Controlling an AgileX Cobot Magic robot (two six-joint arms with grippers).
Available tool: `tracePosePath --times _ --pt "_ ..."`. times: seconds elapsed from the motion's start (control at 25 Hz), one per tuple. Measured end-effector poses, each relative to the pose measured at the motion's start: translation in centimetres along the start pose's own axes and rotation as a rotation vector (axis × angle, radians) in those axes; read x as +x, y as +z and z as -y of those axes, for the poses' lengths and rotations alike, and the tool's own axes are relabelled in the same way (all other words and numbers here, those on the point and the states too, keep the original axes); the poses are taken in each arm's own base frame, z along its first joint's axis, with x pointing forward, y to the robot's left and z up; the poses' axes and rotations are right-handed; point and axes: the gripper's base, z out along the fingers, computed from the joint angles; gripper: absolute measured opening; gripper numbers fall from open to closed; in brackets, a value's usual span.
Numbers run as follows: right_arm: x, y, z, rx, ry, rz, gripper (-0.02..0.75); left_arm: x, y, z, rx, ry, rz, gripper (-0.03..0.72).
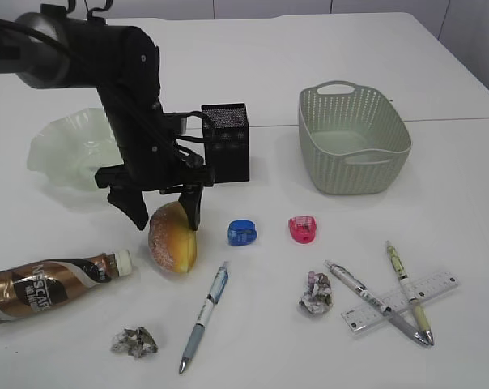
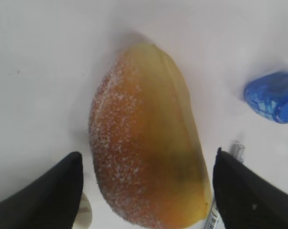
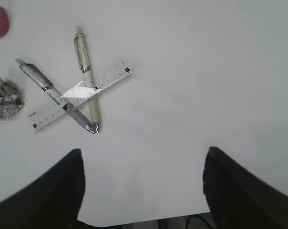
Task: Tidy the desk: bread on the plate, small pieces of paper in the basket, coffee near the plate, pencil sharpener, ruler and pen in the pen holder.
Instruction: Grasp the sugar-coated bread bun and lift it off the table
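The bread (image 1: 173, 239) (image 2: 149, 143) lies on the desk (image 1: 309, 65), with my open left gripper (image 1: 167, 220) (image 2: 147, 162) straddling it, one finger on each side and apart from it. Behind it are the green plate (image 1: 54, 150) and the black pen holder (image 1: 227, 142). The coffee (image 1: 42, 288) lies on its side at the front left. Two paper balls (image 1: 134, 342) (image 1: 316, 293), a blue sharpener (image 1: 242, 233), a pink sharpener (image 1: 302, 228), a pen (image 1: 204, 318) and the ruler (image 1: 400, 301) (image 3: 82, 93) lie in front. My right gripper (image 3: 143, 162) hangs open over bare desk.
The basket (image 1: 350, 174) stands at the back right. Two more pens (image 1: 374, 301) (image 1: 408, 292) lie crossed over the ruler. The desk's front edge shows just below the right fingers in the right wrist view.
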Motion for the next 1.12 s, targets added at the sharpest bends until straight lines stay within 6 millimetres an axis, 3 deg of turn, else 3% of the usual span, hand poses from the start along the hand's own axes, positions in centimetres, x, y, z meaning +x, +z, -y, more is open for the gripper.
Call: tracePosePath --times 0.36,0.48,0.76,1.12 --pt "0.0 0.0 0.0 0.000 0.000 -0.001 0.565 -0.2 2.6 0.0 0.002 -0.016 -0.048 0.612" --pt "0.0 0.0 0.0 0.000 0.000 -0.001 0.565 -0.3 2.6 0.0 0.002 -0.016 -0.047 0.547" --pt "0.0 0.0 0.0 0.000 0.000 -0.001 0.564 -0.2 2.5 -0.1 -0.012 -0.010 -0.056 0.276" --pt "-0.2 0.0 0.0 -0.002 0.000 0.021 0.565 -0.4 1.0 0.1 -0.017 0.038 -0.066 0.230"
